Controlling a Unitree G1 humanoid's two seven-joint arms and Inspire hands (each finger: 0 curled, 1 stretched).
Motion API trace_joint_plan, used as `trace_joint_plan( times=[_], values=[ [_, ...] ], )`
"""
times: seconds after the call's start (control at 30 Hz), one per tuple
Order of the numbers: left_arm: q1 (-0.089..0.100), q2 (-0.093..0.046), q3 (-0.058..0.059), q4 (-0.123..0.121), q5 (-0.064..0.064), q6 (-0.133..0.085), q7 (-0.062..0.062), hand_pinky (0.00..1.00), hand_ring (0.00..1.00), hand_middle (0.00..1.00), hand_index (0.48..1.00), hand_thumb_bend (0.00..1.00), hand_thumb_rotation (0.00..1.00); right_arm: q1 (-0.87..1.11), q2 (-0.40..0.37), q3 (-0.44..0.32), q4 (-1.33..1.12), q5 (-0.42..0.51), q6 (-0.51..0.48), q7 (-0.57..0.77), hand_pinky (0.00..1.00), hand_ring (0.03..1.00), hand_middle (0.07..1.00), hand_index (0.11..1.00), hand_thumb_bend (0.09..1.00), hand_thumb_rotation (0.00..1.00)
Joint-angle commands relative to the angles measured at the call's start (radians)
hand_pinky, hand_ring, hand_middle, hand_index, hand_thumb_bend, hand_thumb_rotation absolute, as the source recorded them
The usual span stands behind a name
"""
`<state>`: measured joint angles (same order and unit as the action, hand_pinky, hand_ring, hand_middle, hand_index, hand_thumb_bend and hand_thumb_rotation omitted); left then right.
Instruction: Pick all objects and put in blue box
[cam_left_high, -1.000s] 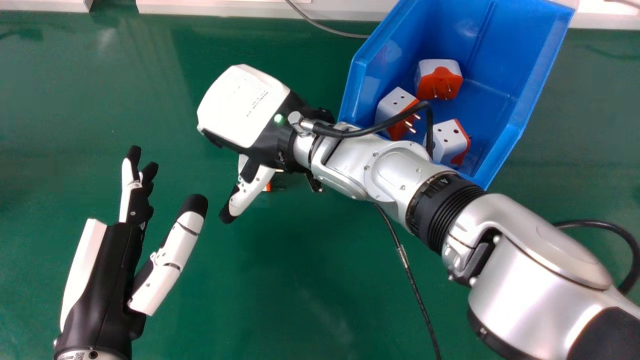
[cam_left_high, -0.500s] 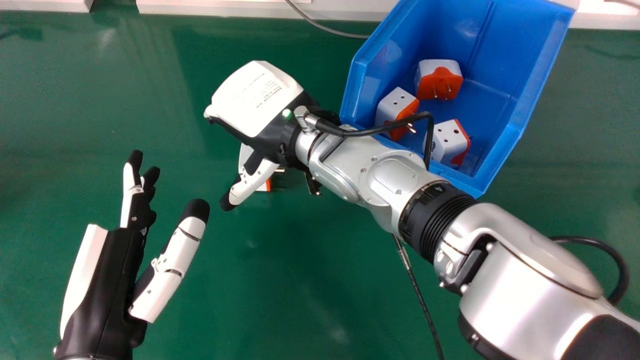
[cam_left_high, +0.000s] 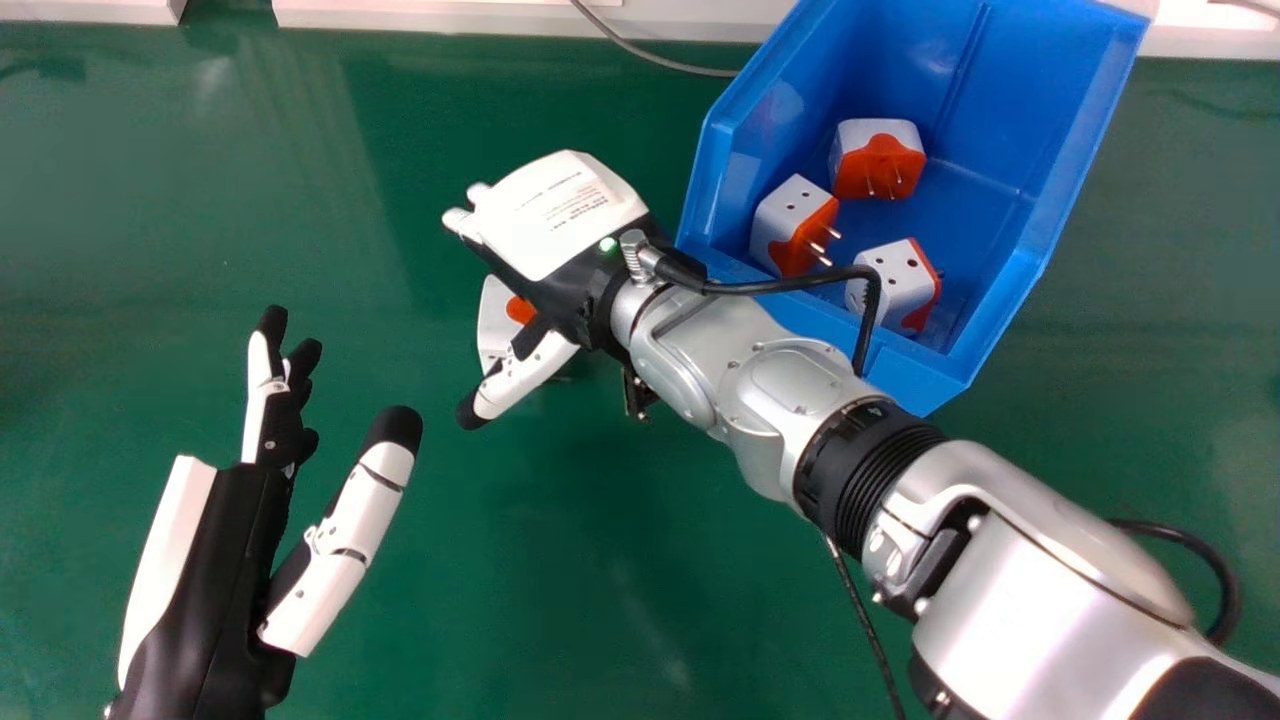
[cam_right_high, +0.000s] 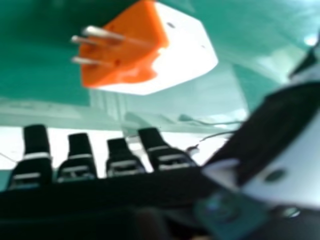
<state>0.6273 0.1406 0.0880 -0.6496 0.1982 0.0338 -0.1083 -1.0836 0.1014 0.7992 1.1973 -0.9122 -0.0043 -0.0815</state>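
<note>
The loose adapter (cam_left_high: 494, 322) is located on the green table (cam_left_high: 600, 570), partly beneath the right hand (cam_left_high: 560, 215) as seen from above, and outside the blue box (cam_left_high: 1070, 130). Its body is block-shaped, with a smooth white housing joined to a bright orange end. In the head view, a white surface with a small orange patch is exposed between the back of the right hand and its thumb. In the right hand view, the orange end is presented in full, with three metal prongs (cam_right_high: 104, 33) projecting from it, and small dark holes are visible in the white housing. The fingers of the right hand are extended, the thumb is spread well apart from them, and nothing is gripped; a gap is seen between the fingertips and the adapter. The left hand (cam_left_high: 210, 590) is positioned at the lower left of the head view, with its fingers extended, its thumb set apart and nothing held. Inside the box, as displayed by the head view, are contained the far adapter (cam_left_high: 880, 158), the left adapter (cam_left_high: 792, 222) and the right adapter (cam_left_high: 893, 283), all finished in white and orange.
</note>
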Motion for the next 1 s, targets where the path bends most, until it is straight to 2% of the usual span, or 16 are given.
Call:
trace_joint_plan(
  times=[0.0,0.07,0.17,0.23,0.37,0.47,0.6,0.67,0.73,0.77,0.8,0.83,0.87,0.93,0.97],
  values=[
    [0.009,-0.003,-0.003,-0.037,0.003,-0.008,0.005,0.96,1.00,1.00,1.000,0.44,0.82,-0.003,0.003,0.003,-0.019,-0.001,0.008,-0.009,0.81,0.918,0.973,0.935,0.763,0.67],
    [0.013,-0.005,-0.006,-0.043,0.005,-0.004,0.005,0.96,1.00,1.00,1.000,0.42,0.82,0.003,0.002,0.006,-0.020,-0.004,0.008,-0.012,0.81,0.913,0.972,0.938,0.763,0.65],
    [0.020,-0.007,-0.012,-0.051,0.015,-0.008,0.009,0.96,1.00,1.00,1.000,0.42,0.82,0.001,0.003,0.011,-0.025,-0.008,0.022,0.016,0.80,0.911,0.962,0.929,0.751,0.66],
    [0.023,-0.008,-0.014,-0.054,0.012,-0.009,0.007,0.96,1.00,1.00,1.000,0.42,0.82,-0.001,0.004,0.014,-0.027,-0.007,0.028,0.036,0.80,0.911,0.952,0.919,0.738,0.66],
    [0.033,-0.015,-0.024,-0.074,0.016,0.002,0.008,0.95,1.00,1.00,1.000,0.43,0.82,0.006,0.003,0.014,-0.033,-0.003,0.034,0.045,0.77,0.893,0.918,0.891,0.732,0.63],
    [0.041,-0.018,-0.032,-0.085,0.026,0.002,0.010,0.95,1.00,1.00,1.000,0.42,0.82,0.013,0.007,0.010,-0.035,0.003,0.045,0.054,0.75,0.873,0.907,0.880,0.733,0.60],
    [0.051,-0.022,-0.040,-0.096,0.033,0.001,0.010,0.95,1.00,1.00,1.000,0.41,0.82,0.020,0.011,0.020,-0.026,-0.006,0.048,0.045,0.68,0.804,0.858,0.844,0.739,0.58],
    [0.054,-0.022,-0.042,-0.099,0.037,-0.005,0.010,0.96,1.00,1.00,1.000,0.40,0.81,0.023,0.017,0.019,-0.017,-0.005,0.053,0.029,0.60,0.739,0.804,0.811,0.746,0.55],
    [0.058,-0.023,-0.046,-0.103,0.041,-0.003,0.010,0.96,1.00,1.00,1.000,0.40,0.81,0.021,0.027,0.015,-0.001,0.001,0.055,0.027,0.53,0.675,0.764,0.810,0.737,0.50],
    [0.058,-0.024,-0.047,-0.104,0.041,-0.003,0.011,0.96,1.00,1.00,1.000,0.40,0.81,0.016,0.031,0.011,0.007,0.008,0.051,0.047,0.49,0.628,0.715,0.762,0.681,0.47],
    [0.060,-0.024,-0.048,-0.106,0.039,-0.002,0.010,0.96,1.00,1.00,1.000,0.41,0.81,0.010,0.028,0.010,0.009,0.012,0.035,0.065,0.45,0.583,0.654,0.664,0.616,0.36],
    [0.061,-0.025,-0.049,-0.108,0.039,-0.003,0.010,0.96,1.00,1.00,1.000,0.41,0.81,0.006,0.021,0.010,0.007,0.017,0.012,0.081,0.41,0.534,0.597,0.608,0.577,0.26],
    [0.063,-0.025,-0.050,-0.110,0.040,-0.004,0.011,0.96,1.00,1.00,1.000,0.41,0.81,0.005,0.013,0.011,0.001,0.020,-0.008,0.089,0.33,0.431,0.511,0.567,0.547,0.13],
    [0.064,-0.026,-0.051,-0.113,0.039,-0.004,0.009,0.96,1.00,1.00,1.000,0.41,0.81,0.008,0.003,0.008,-0.012,0.023,-0.030,0.086,0.23,0.320,0.438,0.538,0.526,0.04],
    [0.064,-0.026,-0.050,-0.112,0.041,-0.006,0.009,0.96,1.00,1.00,1.000,0.40,0.81,0.012,0.000,0.004,-0.017,0.026,-0.036,0.082,0.21,0.329,0.438,0.543,0.518,0.02]
  ],
)
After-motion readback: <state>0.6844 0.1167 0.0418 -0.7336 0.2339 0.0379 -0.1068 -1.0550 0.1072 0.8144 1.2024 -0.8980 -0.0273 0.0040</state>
